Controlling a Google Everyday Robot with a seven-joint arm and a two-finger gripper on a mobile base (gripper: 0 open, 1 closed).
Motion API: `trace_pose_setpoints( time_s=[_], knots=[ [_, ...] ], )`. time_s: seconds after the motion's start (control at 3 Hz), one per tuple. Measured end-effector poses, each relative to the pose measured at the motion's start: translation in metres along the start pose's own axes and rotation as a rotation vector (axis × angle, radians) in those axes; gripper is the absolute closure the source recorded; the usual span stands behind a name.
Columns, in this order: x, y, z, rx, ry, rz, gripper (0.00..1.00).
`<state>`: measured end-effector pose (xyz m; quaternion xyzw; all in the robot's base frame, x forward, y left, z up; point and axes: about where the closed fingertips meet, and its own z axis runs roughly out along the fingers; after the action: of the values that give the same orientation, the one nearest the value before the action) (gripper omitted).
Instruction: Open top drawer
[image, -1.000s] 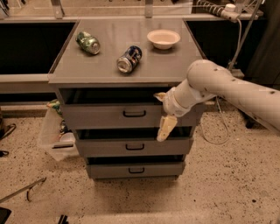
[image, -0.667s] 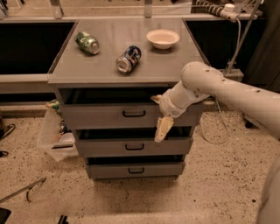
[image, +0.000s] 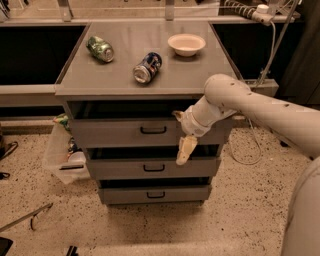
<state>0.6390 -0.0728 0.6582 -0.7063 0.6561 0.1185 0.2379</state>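
Observation:
The top drawer (image: 115, 134) is the uppermost of three grey fronts, under the cabinet top. Its small dark loop handle (image: 153, 130) sits at the centre. A dark gap shows above the front panel, and the tray inside is hidden. My gripper (image: 181, 133) is in front of this panel, just right of the handle and not on it. It is open: one cream finger (image: 185, 150) hangs down over the panel's lower edge and the other (image: 177, 115) shows near its top edge. It holds nothing.
On the cabinet top (image: 115, 75) lie a green can (image: 100, 48), a blue can (image: 147, 67) and a white bowl (image: 186, 44). The two lower drawers (image: 150, 168) (image: 154, 194) have like handles. A clear plastic bin (image: 62, 155) stands left of the cabinet. Cables hang at the right.
My gripper and forearm have moved a little to the left, closer to the top drawer's handle. The drawers have not moved.

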Motion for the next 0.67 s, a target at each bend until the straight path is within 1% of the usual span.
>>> trace_pose_setpoints(
  time_s=[0.33,0.67],
  knots=[
    [-0.005,0.014,0.0,-0.049,-0.006,0.014,0.0],
    [-0.009,0.027,-0.004,-0.072,-0.018,0.03,0.0]
  ],
)
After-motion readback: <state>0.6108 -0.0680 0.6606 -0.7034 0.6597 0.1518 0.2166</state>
